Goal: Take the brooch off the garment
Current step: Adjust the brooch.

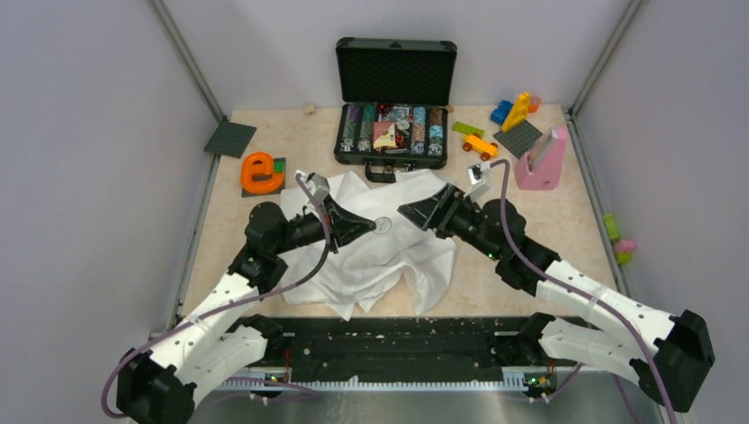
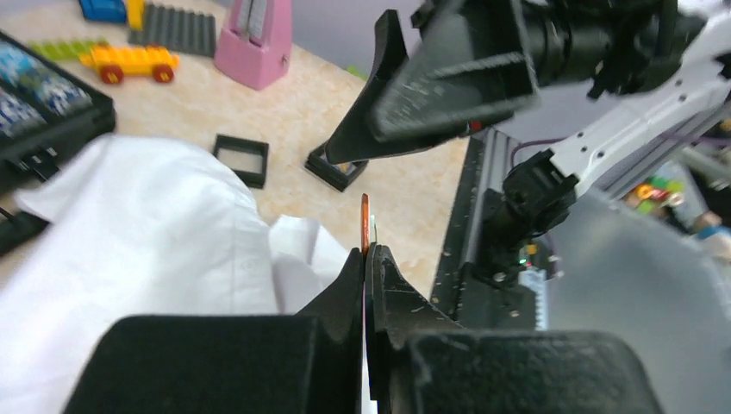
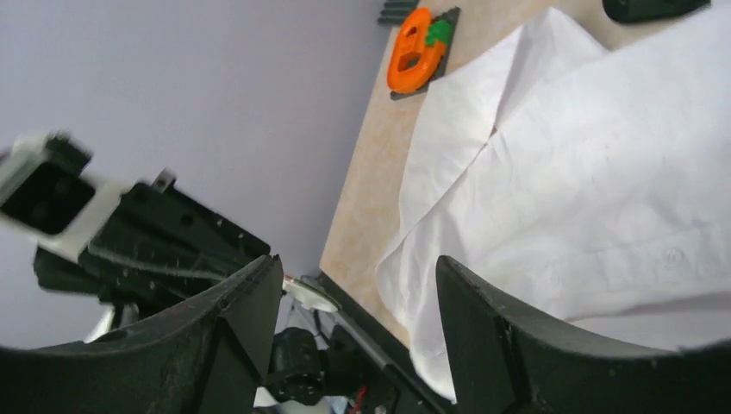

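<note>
The brooch (image 1: 384, 224) is a small round piece pinched between the tips of my left gripper (image 1: 374, 226), which is shut on it above the white garment (image 1: 380, 261). In the left wrist view the brooch (image 2: 365, 222) shows edge-on as a thin orange-brown strip rising from the left gripper (image 2: 366, 255), with the garment (image 2: 129, 224) to its left. My right gripper (image 1: 406, 212) faces it from the right, open and holding nothing. In the right wrist view the brooch (image 3: 312, 295) shows pale beside the left finger of the right gripper (image 3: 358, 280), and the garment (image 3: 586, 172) lies beyond.
A black open case (image 1: 395, 62) of small items stands at the back. An orange letter e (image 1: 259, 172) lies back left. A pink block (image 1: 541, 163), a toy car (image 1: 480, 146) and bricks sit back right. Two black square frames (image 2: 241, 159) lie by the shirt.
</note>
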Controlling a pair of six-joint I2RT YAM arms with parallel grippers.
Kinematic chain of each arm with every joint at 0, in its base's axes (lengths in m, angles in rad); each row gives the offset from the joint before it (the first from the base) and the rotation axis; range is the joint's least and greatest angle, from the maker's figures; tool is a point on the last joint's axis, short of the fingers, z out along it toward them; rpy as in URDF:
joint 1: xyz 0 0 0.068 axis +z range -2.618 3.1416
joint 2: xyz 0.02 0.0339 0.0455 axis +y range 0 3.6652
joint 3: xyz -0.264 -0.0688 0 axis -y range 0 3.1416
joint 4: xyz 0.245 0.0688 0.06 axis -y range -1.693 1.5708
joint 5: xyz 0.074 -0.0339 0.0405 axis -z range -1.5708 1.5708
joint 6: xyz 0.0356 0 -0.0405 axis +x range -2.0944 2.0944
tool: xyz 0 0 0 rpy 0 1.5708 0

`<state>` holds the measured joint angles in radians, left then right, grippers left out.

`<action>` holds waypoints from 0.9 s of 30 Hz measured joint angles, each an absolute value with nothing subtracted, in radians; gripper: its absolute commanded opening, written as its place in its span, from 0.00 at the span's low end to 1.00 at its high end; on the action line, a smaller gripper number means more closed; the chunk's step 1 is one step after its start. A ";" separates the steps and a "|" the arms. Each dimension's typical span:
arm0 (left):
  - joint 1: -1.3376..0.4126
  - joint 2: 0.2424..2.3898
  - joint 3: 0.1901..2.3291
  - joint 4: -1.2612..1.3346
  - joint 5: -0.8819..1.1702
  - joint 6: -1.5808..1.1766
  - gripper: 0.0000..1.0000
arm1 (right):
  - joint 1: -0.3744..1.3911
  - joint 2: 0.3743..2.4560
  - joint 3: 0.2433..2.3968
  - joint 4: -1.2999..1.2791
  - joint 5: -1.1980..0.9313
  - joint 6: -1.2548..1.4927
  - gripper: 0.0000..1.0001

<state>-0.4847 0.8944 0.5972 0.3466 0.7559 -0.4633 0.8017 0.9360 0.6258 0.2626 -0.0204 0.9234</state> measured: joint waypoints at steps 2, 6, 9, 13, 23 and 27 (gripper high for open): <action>-0.490 0.831 0.564 0.352 0.754 -0.344 0.00 | 0.792 0.936 0.682 0.132 -0.001 1.009 0.63; -0.504 0.757 0.532 0.368 0.758 -0.120 0.00 | 0.761 0.944 0.743 -0.027 -0.039 1.189 0.63; -0.513 0.746 0.522 0.381 0.752 0.033 0.00 | 0.756 0.965 0.749 -0.071 -0.109 1.298 0.61; -0.527 0.739 0.494 0.398 0.745 0.190 0.00 | 0.756 0.998 0.749 -0.078 -0.197 1.399 0.57; -0.557 0.717 0.432 0.422 0.787 0.473 0.00 | 0.756 1.015 0.739 0.035 -0.295 1.565 0.53; -0.558 0.709 0.430 0.427 0.795 0.513 0.00 | 0.756 1.019 0.727 0.052 -0.303 1.588 0.52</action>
